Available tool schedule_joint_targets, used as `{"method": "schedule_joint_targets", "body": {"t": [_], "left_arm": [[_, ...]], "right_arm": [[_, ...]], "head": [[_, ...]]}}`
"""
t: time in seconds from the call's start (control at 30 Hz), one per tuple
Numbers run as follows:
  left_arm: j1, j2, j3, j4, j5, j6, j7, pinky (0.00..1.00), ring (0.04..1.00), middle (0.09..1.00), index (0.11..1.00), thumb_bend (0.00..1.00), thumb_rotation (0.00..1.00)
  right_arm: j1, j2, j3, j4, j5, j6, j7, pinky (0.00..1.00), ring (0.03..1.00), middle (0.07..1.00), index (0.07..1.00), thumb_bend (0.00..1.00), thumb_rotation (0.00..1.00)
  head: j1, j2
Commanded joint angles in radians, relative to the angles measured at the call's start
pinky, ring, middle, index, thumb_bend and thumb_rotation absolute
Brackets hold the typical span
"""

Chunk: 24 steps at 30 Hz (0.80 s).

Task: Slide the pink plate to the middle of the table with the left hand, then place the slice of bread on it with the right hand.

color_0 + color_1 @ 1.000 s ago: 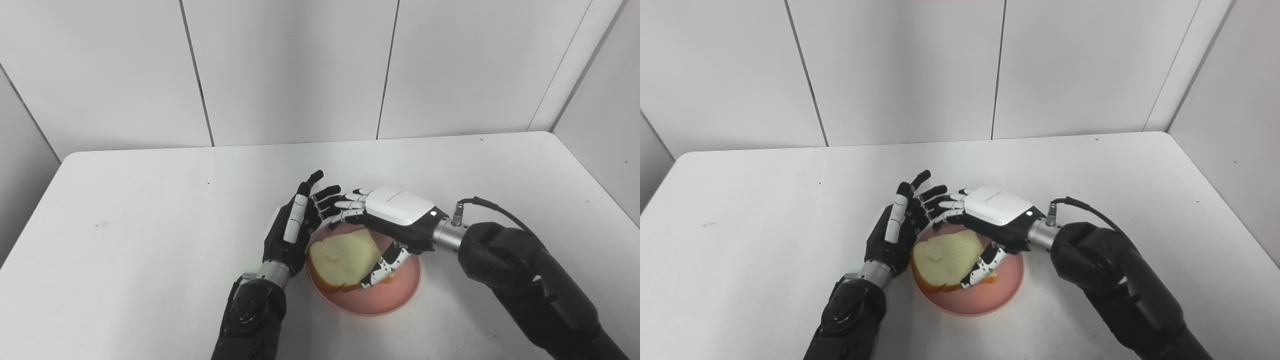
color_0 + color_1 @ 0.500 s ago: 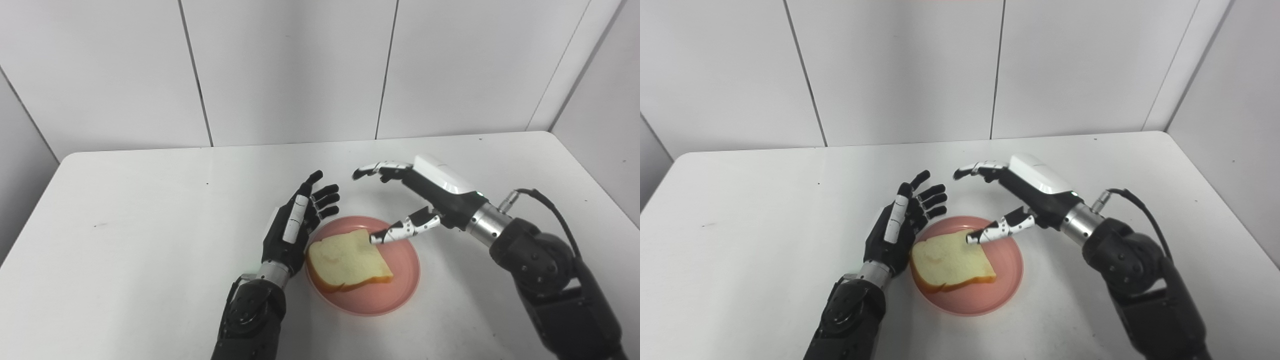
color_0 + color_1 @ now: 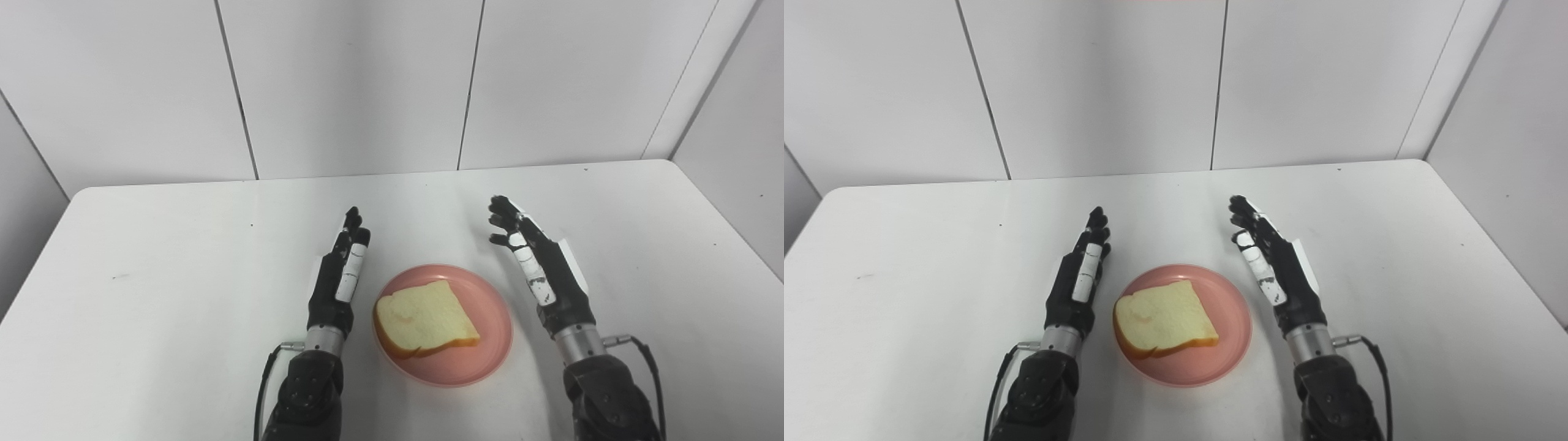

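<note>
The pink plate [image 3: 490, 334] lies near the middle front of the white table [image 3: 153, 275]. The slice of bread [image 3: 424, 317] lies flat on the plate's left half. My left hand [image 3: 340, 275] stands on edge just left of the plate, fingers straight, holding nothing. My right hand [image 3: 540, 269] stands on edge just right of the plate, fingers straight and apart, holding nothing. Neither hand touches the plate or bread. The same scene shows in the right eye view, with the plate [image 3: 1228, 349], bread [image 3: 1164, 317], left hand [image 3: 1078, 278] and right hand [image 3: 1277, 269].
White wall panels [image 3: 355, 86] rise behind the table's far edge. A wall [image 3: 735, 122] stands close on the right side. The table's left edge [image 3: 37, 245] runs diagonally.
My right hand let go of the bread, lifted off the plate and swung to the plate's right side. My left hand straightened its fingers and shifted slightly left. The bread stays on the plate.
</note>
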Motion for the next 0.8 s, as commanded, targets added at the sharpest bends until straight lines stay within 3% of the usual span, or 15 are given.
{"method": "schedule_joint_targets", "body": {"t": [0.0,0.23,0.5,0.77], "left_arm": [[0.054,-0.043,0.004,-0.007,0.015,0.001,0.031,1.00,1.000,1.000,1.000,0.77,0.89],[0.061,-0.062,-0.003,-0.039,0.005,0.025,0.073,1.00,1.000,1.000,1.000,0.73,0.90],[0.066,-0.063,-0.010,-0.066,-0.024,0.060,0.058,1.00,1.000,1.000,1.000,0.72,0.90],[0.064,-0.059,-0.013,-0.072,-0.040,0.076,0.053,1.00,1.000,1.000,1.000,0.73,0.90]], "right_arm": [[-0.017,-0.005,-0.008,-0.006,0.012,-0.031,-0.028,0.90,0.937,0.945,0.908,0.75,1.00],[-0.008,-0.011,-0.007,0.030,0.029,-0.053,-0.058,0.91,0.944,0.942,0.897,0.78,1.00],[-0.001,-0.007,0.000,0.060,0.038,-0.097,-0.078,0.89,0.927,0.918,0.880,0.78,0.99],[0.004,-0.017,0.015,0.066,0.030,-0.089,-0.084,0.87,0.912,0.907,0.870,0.77,1.00]], "head": [[0.003,-0.001],[0.008,-0.006],[0.009,-0.007],[0.011,-0.008]]}}
